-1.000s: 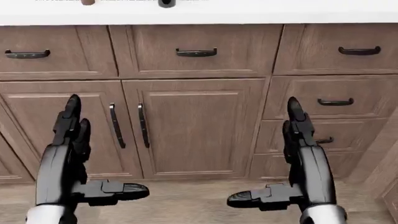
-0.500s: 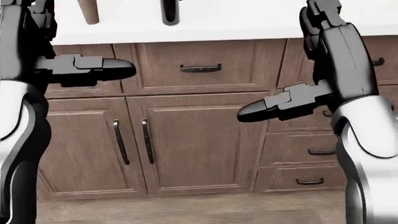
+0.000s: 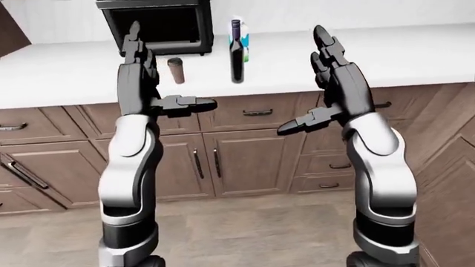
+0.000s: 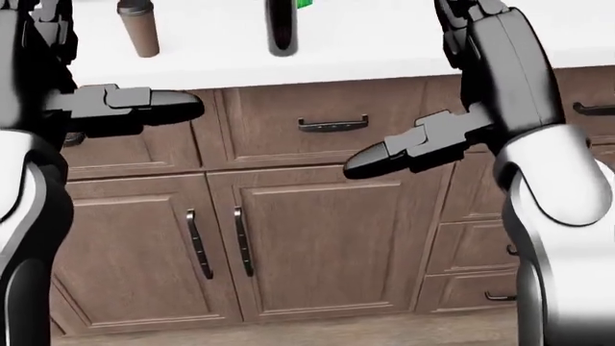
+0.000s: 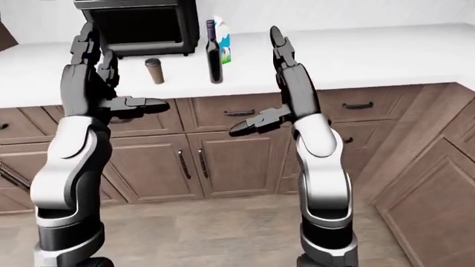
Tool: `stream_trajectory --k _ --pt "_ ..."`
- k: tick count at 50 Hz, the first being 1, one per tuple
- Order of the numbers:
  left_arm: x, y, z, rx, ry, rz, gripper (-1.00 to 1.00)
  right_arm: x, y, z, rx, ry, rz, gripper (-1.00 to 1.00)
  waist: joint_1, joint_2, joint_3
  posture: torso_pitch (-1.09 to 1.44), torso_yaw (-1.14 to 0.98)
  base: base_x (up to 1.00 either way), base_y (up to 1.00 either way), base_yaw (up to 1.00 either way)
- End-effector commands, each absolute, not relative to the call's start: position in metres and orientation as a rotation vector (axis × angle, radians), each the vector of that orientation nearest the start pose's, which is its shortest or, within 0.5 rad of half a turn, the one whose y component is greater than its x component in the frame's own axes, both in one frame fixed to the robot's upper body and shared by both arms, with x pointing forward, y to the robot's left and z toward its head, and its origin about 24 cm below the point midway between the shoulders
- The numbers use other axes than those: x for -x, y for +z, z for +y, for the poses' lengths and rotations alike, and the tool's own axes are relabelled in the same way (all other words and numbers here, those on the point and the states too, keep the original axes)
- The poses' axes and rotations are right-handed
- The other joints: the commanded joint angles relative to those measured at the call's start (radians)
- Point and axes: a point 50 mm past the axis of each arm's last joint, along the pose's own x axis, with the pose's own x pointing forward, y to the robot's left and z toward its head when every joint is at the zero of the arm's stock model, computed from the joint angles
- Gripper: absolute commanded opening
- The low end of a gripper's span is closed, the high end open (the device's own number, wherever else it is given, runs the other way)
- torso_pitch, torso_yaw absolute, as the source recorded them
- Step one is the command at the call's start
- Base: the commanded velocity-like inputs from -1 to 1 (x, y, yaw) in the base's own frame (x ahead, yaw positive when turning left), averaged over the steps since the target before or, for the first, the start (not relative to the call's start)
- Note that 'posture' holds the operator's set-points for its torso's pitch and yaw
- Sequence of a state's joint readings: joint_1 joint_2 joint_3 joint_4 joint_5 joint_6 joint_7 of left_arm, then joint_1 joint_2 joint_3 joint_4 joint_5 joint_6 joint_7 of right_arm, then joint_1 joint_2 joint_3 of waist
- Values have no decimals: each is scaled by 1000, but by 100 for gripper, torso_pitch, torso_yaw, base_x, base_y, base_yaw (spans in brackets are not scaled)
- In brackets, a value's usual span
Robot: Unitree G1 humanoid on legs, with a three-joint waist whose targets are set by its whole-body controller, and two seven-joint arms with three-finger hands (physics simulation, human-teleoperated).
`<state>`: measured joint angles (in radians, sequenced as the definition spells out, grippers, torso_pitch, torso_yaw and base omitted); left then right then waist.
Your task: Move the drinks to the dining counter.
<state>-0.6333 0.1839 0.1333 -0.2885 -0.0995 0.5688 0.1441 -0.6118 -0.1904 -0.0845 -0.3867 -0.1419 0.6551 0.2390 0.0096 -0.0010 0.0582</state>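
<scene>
Left-eye view: your left robot hand [image 3: 141, 61] & right robot hand [image 3: 330, 67] are both raised, fingers spread, holding nothing. Wine bottle [image 3: 236, 53], carton [image 3: 243, 41] behind it & brown cup [image 3: 176, 70] sit on the far worktop [image 3: 416, 55]. Nothing moved yet, by the look of it.

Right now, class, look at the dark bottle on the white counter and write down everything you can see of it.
The bottle is tall, slim and dark, almost black, with a narrow neck, a bluish cap and a glossy, glass-like look. It stands upright on the white counter, to the right of a small brown cup and a black microwave. A white carton with blue and green print shows just behind it; whether they touch cannot be told. Neither hand touches the bottle.
</scene>
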Motion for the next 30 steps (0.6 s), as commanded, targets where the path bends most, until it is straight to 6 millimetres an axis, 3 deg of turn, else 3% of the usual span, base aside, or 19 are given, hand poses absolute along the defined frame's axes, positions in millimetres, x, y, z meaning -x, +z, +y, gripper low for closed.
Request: stream_trajectory --k 1,3,4,5,6,8,10,14,15,16,17,18,19,22,30 --pt "-309 259 164 -37 92 -457 100 -297 259 -152 308 107 -420 100 -1 -8 -17 0 0 29 41 0" --pt "-309 263 164 -35 96 -463 100 -297 260 -151 307 110 -426 100 2 -54 -28 0 0 29 42 0" --pt "-308 263 164 -35 92 -465 100 -298 259 -151 306 109 -426 100 -8 -50 -39 0 0 30 41 0" --pt "-308 263 164 -38 92 -469 100 -298 259 -151 306 109 -428 100 -8 -44 -34 0 0 29 41 0" --pt "-308 264 164 -35 94 -469 100 -298 259 -151 308 105 -428 100 -8 -54 -34 0 0 30 41 0" --pt "-308 264 164 -38 96 -470 100 -297 260 -152 305 104 -433 100 -14 -53 -46 0 0 29 41 0" --pt "-307 265 163 -36 94 -473 100 -296 259 -151 304 102 -436 100 -17 -44 -44 0 0 29 41 0" --pt "-306 266 164 -37 99 -480 100 -293 260 -151 294 105 -445 100 -28 11 -33 0 0 29 42 0" --pt "-307 266 165 -36 104 -481 100 -293 260 -151 288 104 -448 100 -30 35 -37 0 0 29 41 0" --pt "-306 266 166 -39 106 -484 100 -293 260 -152 282 98 -450 100 -32 75 -53 0 0 30 35 0" --pt "-306 266 167 -37 108 -485 100 -293 261 -152 279 98 -450 100 -30 123 -87 0 0 24 29 0" --pt "-306 266 168 -39 110 -486 100 -293 261 -152 281 99 -450 100 -21 87 -43 0 0 23 27 0" --pt "-306 267 169 -37 112 -488 100 -294 262 -150 265 107 -458 100 -19 95 -30 0 0 23 27 0" --pt "-305 267 170 -35 117 -490 100 -293 262 -151 256 105 -463 100 -10 66 -46 0 0 22 27 0" --pt "-305 268 172 -48 126 -501 100 -291 267 -152 271 103 -473 100 4 -5 -41 0 0 23 25 0"
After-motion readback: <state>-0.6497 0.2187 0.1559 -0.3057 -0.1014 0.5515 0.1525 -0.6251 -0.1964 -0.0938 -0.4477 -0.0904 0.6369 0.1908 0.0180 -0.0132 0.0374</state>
